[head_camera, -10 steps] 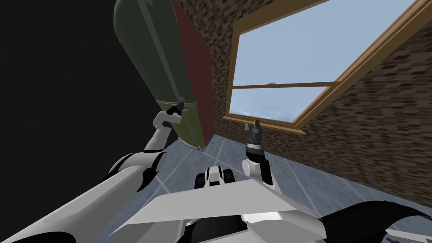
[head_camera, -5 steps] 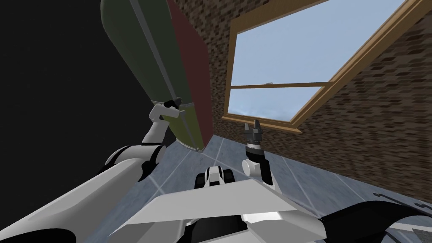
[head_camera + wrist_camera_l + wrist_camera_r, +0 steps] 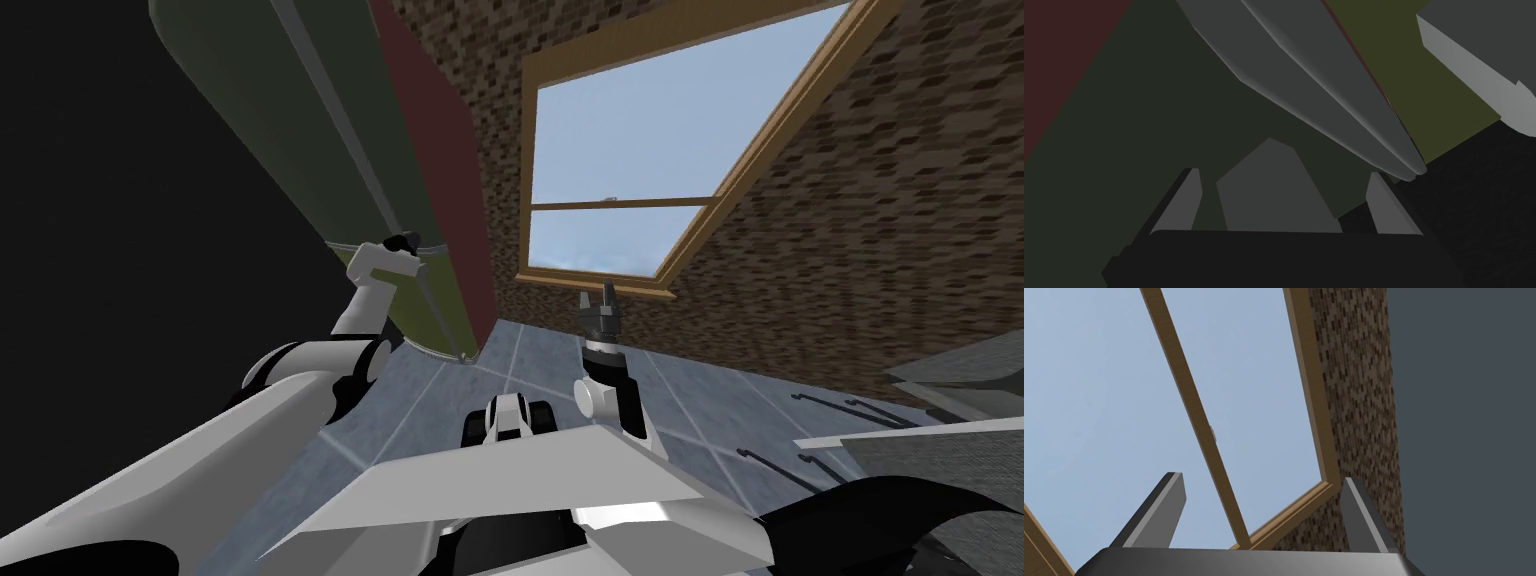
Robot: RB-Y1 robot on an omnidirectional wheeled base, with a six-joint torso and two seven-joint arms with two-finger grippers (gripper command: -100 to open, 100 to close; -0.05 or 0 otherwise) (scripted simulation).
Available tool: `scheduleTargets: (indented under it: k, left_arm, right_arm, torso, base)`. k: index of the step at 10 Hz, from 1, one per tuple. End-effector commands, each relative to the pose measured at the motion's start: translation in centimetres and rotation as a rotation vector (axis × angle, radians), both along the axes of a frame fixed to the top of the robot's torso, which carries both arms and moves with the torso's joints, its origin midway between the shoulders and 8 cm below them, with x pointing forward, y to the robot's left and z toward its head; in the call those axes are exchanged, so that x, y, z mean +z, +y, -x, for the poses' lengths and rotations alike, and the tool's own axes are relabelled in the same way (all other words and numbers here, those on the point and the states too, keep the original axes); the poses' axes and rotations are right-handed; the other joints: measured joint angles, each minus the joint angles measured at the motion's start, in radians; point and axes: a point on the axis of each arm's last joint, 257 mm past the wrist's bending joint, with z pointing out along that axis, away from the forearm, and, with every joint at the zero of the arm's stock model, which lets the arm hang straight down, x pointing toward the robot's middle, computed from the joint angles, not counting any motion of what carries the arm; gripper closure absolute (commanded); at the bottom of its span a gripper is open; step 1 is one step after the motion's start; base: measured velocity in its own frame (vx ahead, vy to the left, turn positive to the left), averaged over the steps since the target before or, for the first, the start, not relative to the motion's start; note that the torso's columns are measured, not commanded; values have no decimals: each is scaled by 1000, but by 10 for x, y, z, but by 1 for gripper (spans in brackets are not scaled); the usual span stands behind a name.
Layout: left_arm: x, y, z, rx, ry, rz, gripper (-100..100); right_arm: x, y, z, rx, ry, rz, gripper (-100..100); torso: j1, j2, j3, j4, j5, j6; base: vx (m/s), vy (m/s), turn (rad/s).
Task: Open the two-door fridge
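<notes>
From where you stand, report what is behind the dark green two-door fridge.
A brown brick wall rises behind the dark green fridge, by its dark red side; past its other edge is a black area. The fridge covers the wall behind it and hides its own inside.

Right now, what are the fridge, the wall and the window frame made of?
Fridge: smooth, matte dark green front, dull red side; material unclear. Wall: brown brick, shown by its small staggered blocks. Window frame: probably wood, tan with faint grain.
</notes>
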Motion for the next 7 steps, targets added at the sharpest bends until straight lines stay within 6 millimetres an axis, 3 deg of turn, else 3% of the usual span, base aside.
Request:
scheduleTargets:
  k: [1, 2, 7]
  left_arm:
    - [6, 27, 5, 71, -6, -3, -100]
    - [6, 42, 8, 107, -5, 5, -100]
    - [8, 73, 17, 193, -5, -6, -100]
  right_arm:
    - [0, 0, 0, 0, 0, 0, 0]
    - [0, 0, 0, 0, 0, 0, 0]
    - [0, 0, 0, 0, 0, 0, 0]
  torso:
    - [-5, -4, -2, -2, -1, -2]
    - [-8, -5, -3, -3, -2, -1]
    - [-3, -2, -1, -2, 0, -1]
  base:
    - [-52, 93, -222]
    - [-81, 106, -442]
    - [-59, 72, -182]
